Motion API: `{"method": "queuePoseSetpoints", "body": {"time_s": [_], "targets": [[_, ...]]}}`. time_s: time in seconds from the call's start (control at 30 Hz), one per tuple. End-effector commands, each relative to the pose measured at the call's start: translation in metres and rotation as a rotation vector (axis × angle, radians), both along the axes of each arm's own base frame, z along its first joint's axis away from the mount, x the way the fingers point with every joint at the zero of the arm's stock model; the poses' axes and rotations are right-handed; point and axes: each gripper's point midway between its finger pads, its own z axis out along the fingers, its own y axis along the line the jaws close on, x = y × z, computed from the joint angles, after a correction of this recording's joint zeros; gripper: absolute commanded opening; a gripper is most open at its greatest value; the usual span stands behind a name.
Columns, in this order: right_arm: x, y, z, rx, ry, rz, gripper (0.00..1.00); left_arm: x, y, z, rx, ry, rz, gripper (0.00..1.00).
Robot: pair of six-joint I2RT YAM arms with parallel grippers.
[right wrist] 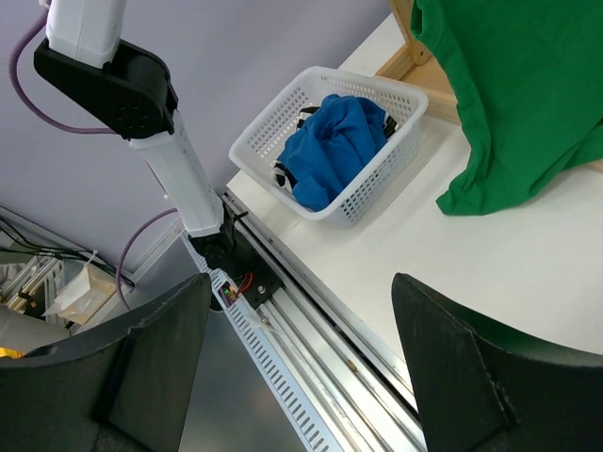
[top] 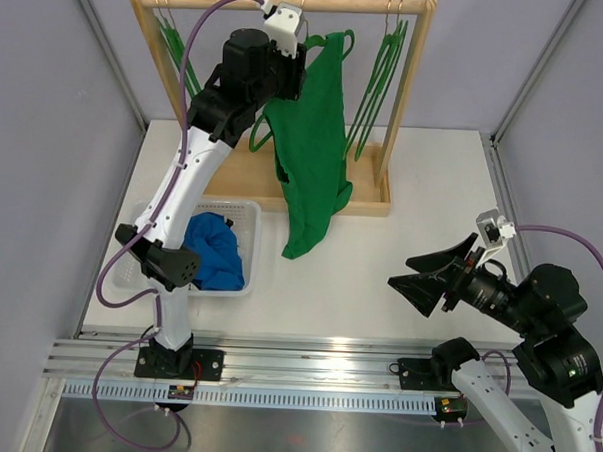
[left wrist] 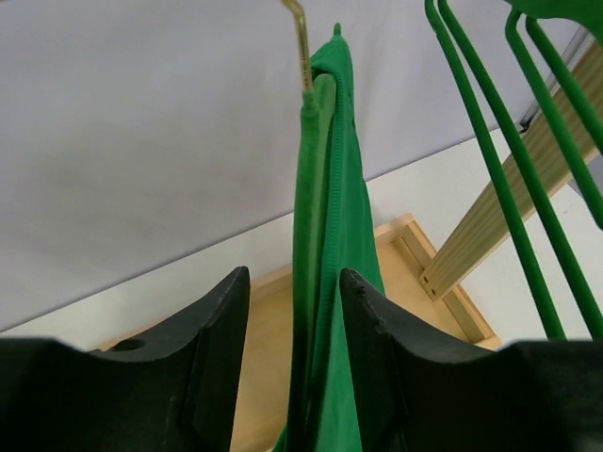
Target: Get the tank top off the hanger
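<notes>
Left pincer (left wrist: 294, 282) astride tank top (left wrist: 341, 188), maybe touching, blue cloth (top: 216, 250) in basket (top: 246, 210)

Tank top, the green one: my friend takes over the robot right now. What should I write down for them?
Left pincer: open, up at the rack, one finger on each side of the green tank top just below the hanger hook; not clamped.
Right pincer: open, empty, over the table, away from the rack.
Tank top: on its hanger, on the wooden rail.
Done: left arm in place; nothing off yet.
Left to do: grip the top and slip it off the hanger.
</notes>
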Motion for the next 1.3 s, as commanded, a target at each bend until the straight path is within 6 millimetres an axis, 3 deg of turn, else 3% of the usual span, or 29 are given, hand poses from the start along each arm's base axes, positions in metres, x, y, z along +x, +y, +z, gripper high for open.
{"method": "queuePoseSetpoints", "body": {"time_s": [0.0,0.13,0.27,0.37,0.43,0.57,0.73,0.97,1.03,1.13,1.27], "targets": [[-0.006,0.004,-0.002,0.011,0.011,0.037,0.84,-0.002,0.001,0.053,-0.07,-0.153,-0.025,0.43],[0.0,0.007,-0.012,0.008,0.028,0.042,0.84,-0.003,0.0,0.063,-0.086,-0.181,-0.034,0.41],[0.006,0.012,-0.024,0.002,0.055,0.054,0.84,-0.005,-0.001,0.064,-0.085,-0.185,-0.043,0.46],[0.01,0.014,-0.027,-0.001,0.061,0.058,0.83,-0.006,-0.001,0.066,-0.082,-0.19,-0.046,0.41],[0.01,0.015,-0.027,-0.002,0.065,0.064,0.83,-0.004,-0.001,0.063,-0.072,-0.186,-0.044,0.36],[0.01,0.016,-0.027,-0.001,0.064,0.072,0.83,0.001,-0.002,0.05,-0.046,-0.159,-0.037,0.37],[0.009,0.016,-0.024,0.003,0.061,0.072,0.83,0.006,-0.006,0.04,-0.041,-0.136,-0.042,0.26],[0.007,0.014,-0.022,-0.005,0.047,0.071,0.83,0.006,-0.006,0.039,-0.043,-0.134,-0.041,0.32],[0.007,0.014,-0.022,-0.005,0.045,0.071,0.83,0.006,-0.007,0.037,-0.042,-0.127,-0.043,0.26],[0.006,0.014,-0.023,-0.008,0.044,0.072,0.83,0.008,-0.009,0.033,-0.045,-0.119,-0.046,0.04],[0.007,0.013,-0.025,-0.016,0.045,0.069,0.83,0.005,-0.008,0.042,-0.061,-0.139,-0.031,0.0]]}}
